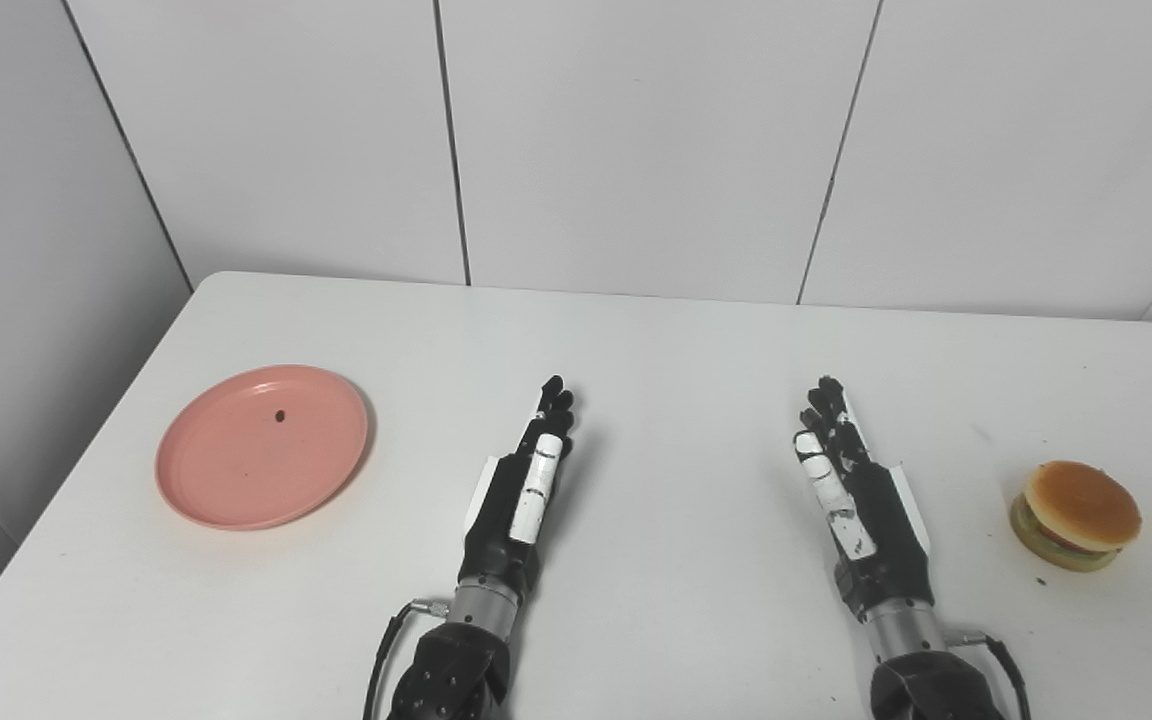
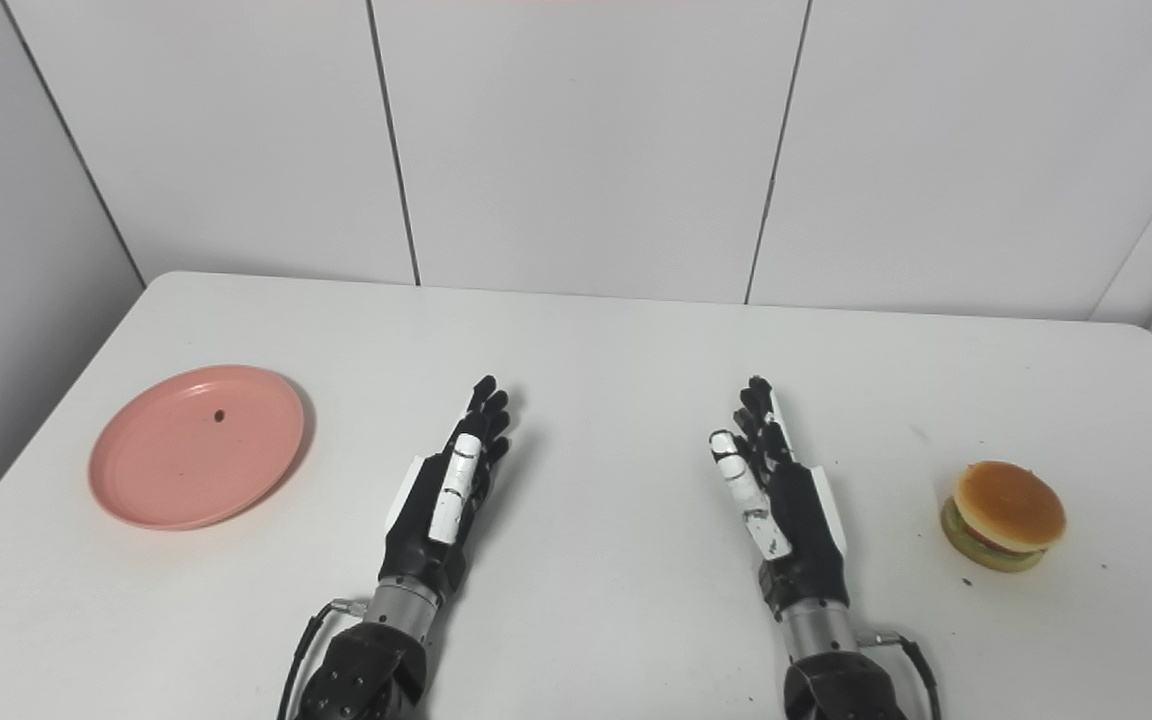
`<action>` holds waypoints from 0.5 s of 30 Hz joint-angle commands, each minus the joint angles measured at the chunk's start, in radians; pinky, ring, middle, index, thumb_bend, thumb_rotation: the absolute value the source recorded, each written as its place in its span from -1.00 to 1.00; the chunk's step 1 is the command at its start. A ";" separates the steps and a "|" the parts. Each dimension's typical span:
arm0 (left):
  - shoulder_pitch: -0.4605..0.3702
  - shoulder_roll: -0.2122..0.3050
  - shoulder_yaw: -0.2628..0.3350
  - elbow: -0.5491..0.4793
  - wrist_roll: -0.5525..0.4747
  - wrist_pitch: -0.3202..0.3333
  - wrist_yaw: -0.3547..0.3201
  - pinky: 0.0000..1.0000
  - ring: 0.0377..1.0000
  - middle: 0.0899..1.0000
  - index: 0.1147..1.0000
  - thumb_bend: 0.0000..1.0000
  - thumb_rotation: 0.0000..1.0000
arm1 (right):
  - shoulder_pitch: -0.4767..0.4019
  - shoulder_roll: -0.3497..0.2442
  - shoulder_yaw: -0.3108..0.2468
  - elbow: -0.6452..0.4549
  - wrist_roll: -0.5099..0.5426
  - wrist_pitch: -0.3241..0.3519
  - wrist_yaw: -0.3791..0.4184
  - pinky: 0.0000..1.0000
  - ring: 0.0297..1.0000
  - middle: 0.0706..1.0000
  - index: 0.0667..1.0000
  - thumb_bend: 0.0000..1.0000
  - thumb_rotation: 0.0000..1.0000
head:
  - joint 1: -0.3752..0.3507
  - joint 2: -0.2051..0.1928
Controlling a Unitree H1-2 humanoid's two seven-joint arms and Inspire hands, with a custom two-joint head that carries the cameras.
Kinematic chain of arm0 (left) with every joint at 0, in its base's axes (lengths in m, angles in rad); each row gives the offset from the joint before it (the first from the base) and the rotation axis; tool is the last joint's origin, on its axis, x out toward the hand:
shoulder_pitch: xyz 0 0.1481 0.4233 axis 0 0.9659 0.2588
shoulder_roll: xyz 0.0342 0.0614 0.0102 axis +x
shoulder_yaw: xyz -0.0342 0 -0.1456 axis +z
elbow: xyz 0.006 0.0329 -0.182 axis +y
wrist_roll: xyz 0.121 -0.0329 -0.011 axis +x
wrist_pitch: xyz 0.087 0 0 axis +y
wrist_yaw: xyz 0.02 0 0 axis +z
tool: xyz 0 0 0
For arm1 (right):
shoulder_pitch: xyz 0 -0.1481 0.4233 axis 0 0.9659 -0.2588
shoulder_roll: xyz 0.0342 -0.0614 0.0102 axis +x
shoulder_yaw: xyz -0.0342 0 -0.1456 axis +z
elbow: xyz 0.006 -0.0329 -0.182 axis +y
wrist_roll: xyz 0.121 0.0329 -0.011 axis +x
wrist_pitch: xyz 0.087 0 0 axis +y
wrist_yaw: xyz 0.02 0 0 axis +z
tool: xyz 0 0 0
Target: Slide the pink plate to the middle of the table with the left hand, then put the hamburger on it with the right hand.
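Note:
A round pink plate [image 1: 263, 446] lies flat near the table's left edge, with a small dark speck on it. A hamburger [image 1: 1077, 514] with a tan bun sits near the right edge. My left hand [image 1: 526, 478] rests in the middle of the table, open, fingers stretched forward, well to the right of the plate. My right hand [image 1: 851, 480] is also open with straight fingers, some way left of the hamburger. Neither hand touches anything.
The white table [image 1: 676, 340] ends at a white panelled wall behind. Its left edge runs close to the plate. Bare tabletop lies between the two hands.

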 commanded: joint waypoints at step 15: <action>0.017 0.010 0.002 0.011 -0.009 -0.020 -0.015 1.00 1.00 1.00 1.00 0.17 1.00 | -0.033 -0.002 -0.003 -0.030 0.005 -0.047 0.003 0.97 0.99 0.99 1.00 0.21 0.51 | 0.001 0.002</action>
